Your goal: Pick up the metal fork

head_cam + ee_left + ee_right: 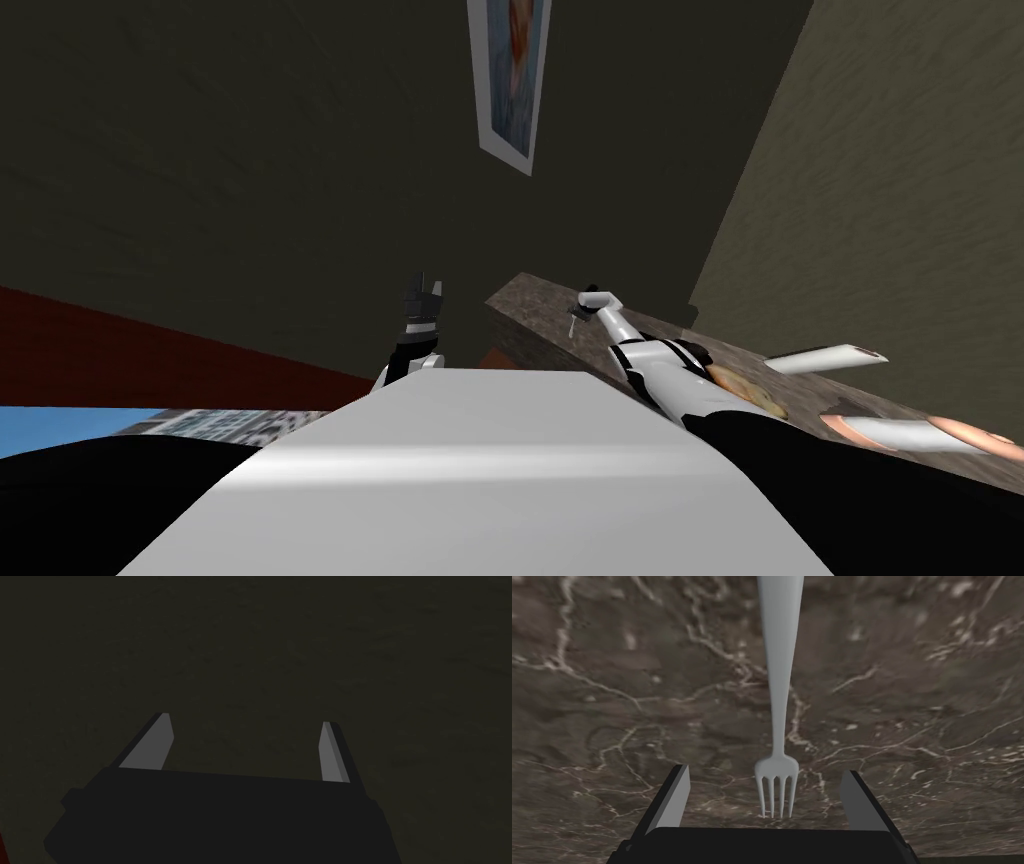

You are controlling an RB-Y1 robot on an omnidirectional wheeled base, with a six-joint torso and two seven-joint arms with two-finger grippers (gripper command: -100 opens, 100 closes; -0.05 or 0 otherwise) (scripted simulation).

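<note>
Right gripper (766, 769) is nearest in its wrist view, jaws spread wide, nothing clamped. Fork (779, 676) is light grey and lies flat on the counter (612, 701), dark brown stone with pale veins. Tines point back at the gripper body and sit between the two fingers (674, 796), about midway, touching neither. Handle runs straight away from the gripper, thin at the neck, widening further out, then runs out of view. From the head view I see my right arm stretched over the near corner of the counter, with the gripper aimed down at the top. Further right along the counter are two pale tubes (828, 358), one with peach ends, well apart from the gripper. A round tan thing (745, 388) sits just beside my forearm, can't tell what it is. Left gripper (425, 290) is held up ahead of me, left of the counter corner, fingers pointing up, jaws apart, holding nothing.
</note>
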